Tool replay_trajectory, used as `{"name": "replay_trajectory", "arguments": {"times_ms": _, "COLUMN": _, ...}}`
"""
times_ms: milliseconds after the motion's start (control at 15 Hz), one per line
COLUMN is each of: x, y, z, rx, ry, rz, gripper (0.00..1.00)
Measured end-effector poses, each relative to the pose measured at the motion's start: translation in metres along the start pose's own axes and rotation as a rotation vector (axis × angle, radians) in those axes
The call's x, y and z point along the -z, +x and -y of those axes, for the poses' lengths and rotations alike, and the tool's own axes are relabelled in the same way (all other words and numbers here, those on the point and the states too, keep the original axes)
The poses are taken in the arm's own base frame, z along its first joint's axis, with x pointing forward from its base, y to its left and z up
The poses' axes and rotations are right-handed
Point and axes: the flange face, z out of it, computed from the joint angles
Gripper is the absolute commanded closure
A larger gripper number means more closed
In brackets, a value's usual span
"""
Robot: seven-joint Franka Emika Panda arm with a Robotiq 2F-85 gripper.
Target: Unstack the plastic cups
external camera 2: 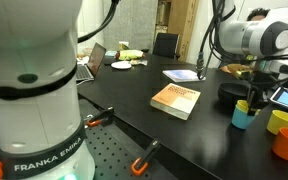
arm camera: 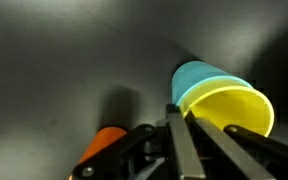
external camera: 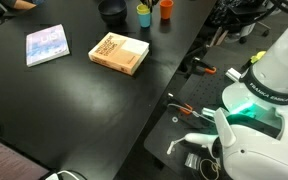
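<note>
Two smooth, glossy plastic cups (arm camera: 219,95), a round-rimmed yellow one nested in a blue one, stand on the matte black bench (external camera: 74,100), with an orange cup (arm camera: 104,145) near them. The end effector (external camera 2: 254,95) hangs at their rim, and I cannot tell whether it grips them. Bare bench separates them from the flat tan book (external camera: 119,53).
</note>
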Motion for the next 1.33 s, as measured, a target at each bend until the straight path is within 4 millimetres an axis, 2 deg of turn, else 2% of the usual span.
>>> {"name": "replay_trajectory", "arguments": {"times_ms": 467, "x": 0.0032, "y": 0.0009, "z": 0.0018, "rx": 0.001, "ry": 0.011, "rz": 0.000, "gripper": 0.09}}
{"name": "replay_trajectory", "arguments": {"times_ms": 533, "x": 0.0040, "y": 0.0011, "z": 0.0019, "rx": 0.000, "ry": 0.013, "rz": -0.001, "gripper": 0.02}}
{"name": "replay_trajectory", "arguments": {"times_ms": 600, "x": 0.0045, "y": 0.0012, "z": 0.0021, "rx": -0.001, "ry": 0.013, "rz": -0.001, "gripper": 0.00}}
{"name": "replay_trajectory", "arguments": {"times_ms": 667, "x": 0.0047, "y": 0.0011, "z": 0.0022, "rx": -0.001, "ry": 0.014, "rz": -0.001, "gripper": 0.21}}
{"name": "replay_trajectory", "arguments": {"times_ms": 733, "x": 0.0048, "y": 0.0011, "z": 0.0023, "rx": 0.000, "ry": 0.014, "rz": -0.001, "gripper": 0.32}}
{"name": "replay_trajectory", "arguments": {"times_ms": 800, "x": 0.0048, "y": 0.0010, "z": 0.0024, "rx": 0.000, "ry": 0.014, "rz": -0.001, "gripper": 0.33}}
{"name": "replay_trajectory", "arguments": {"times_ms": 867, "x": 0.0048, "y": 0.0010, "z": 0.0025, "rx": 0.001, "ry": 0.014, "rz": -0.001, "gripper": 0.40}}
{"name": "replay_trajectory", "arguments": {"times_ms": 1133, "x": 0.0048, "y": 0.0008, "z": 0.0027, "rx": 0.001, "ry": 0.015, "rz": -0.001, "gripper": 0.73}}
{"name": "replay_trajectory", "arguments": {"times_ms": 1333, "x": 0.0048, "y": 0.0008, "z": 0.0027, "rx": 0.001, "ry": 0.015, "rz": -0.001, "gripper": 0.94}}
